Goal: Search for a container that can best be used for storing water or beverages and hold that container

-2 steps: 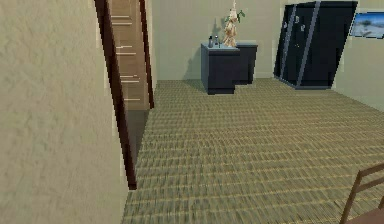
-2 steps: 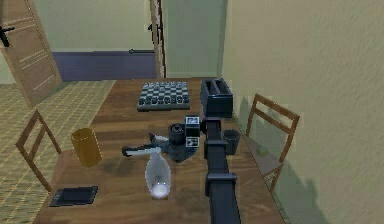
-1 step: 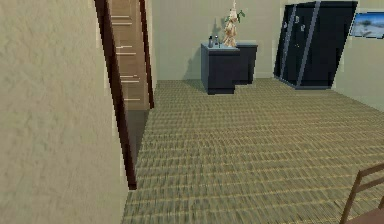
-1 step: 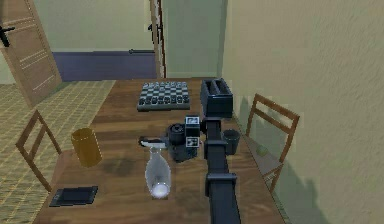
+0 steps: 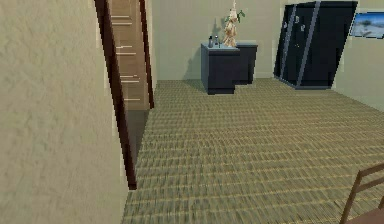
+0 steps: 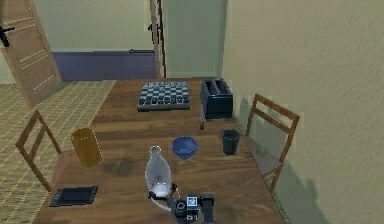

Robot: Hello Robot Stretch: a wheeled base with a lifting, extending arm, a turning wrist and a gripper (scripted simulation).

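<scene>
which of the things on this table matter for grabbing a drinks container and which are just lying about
Job: clear bottle, gripper.
Lying about: chessboard, toaster, blue bowl, amber cup, dark cup, dark tablet.

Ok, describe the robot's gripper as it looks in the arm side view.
The gripper has a small, dark, blocky body with thin fingers too fine to detail. On its right are two small white squares with black marks.

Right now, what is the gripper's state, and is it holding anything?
Gripper: cannot be told. Its far end is at the clear bottle, which stands on the wooden table, so a hold can't be confirmed.
</scene>
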